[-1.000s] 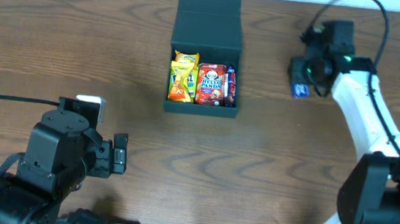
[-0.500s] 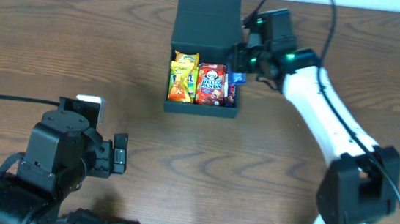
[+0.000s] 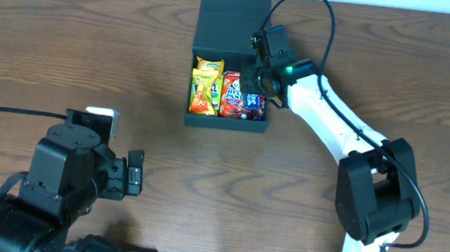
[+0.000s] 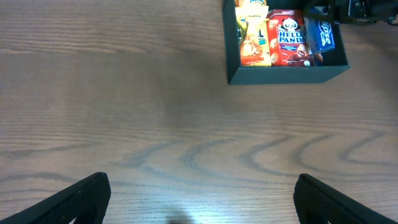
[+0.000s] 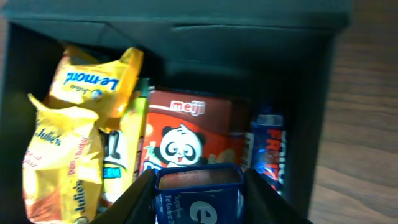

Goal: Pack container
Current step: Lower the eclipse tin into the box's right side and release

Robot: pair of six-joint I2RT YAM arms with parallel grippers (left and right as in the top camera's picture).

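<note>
Box (image 3: 234, 28) at the far middle of the table (image 3: 92, 47), lid flap laid back flat, front wall toward the arms.

Inside, from the left:
- yellow packets (image 3: 204, 87), upright and crowded together
- a red panda pack (image 3: 232, 94) just beside them
- a dark blue bar (image 5: 268, 149) against the right wall

Right gripper (image 3: 255, 90) over the right half of the box, arm stretched across from the right side. Fingers (image 5: 140, 196) clamped on a blue packet (image 5: 198, 208), one on each side. Packet above the panda pack and the bar, inside the box's outline from overhead; touching them or not, cannot tell.

Left gripper (image 3: 133, 175) at the near left of the table, well apart from the box. Fingers spread wide and empty, bare wood below them. From the left wrist, box at upper right, blue packet visible at its right end.
</note>
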